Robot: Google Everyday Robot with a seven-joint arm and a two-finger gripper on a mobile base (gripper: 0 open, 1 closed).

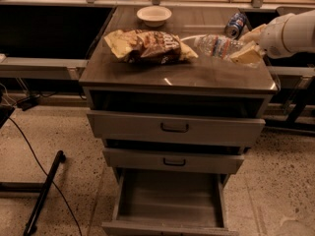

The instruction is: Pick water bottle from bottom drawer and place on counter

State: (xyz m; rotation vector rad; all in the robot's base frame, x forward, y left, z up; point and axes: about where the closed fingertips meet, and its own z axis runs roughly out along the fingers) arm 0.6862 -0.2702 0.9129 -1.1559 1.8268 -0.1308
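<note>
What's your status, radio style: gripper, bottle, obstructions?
Gripper over right side of glossy dark counter, shut on small clear plastic water bottle, held sideways. Grey bottom drawer open. Crumpled chip bag close left, blue soda can behind.

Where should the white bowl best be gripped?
By its rim, from above: the bowl sits upright, open side up, at the counter's back edge, nothing touching it. The gripper, at the right, holds the bottle.
</note>
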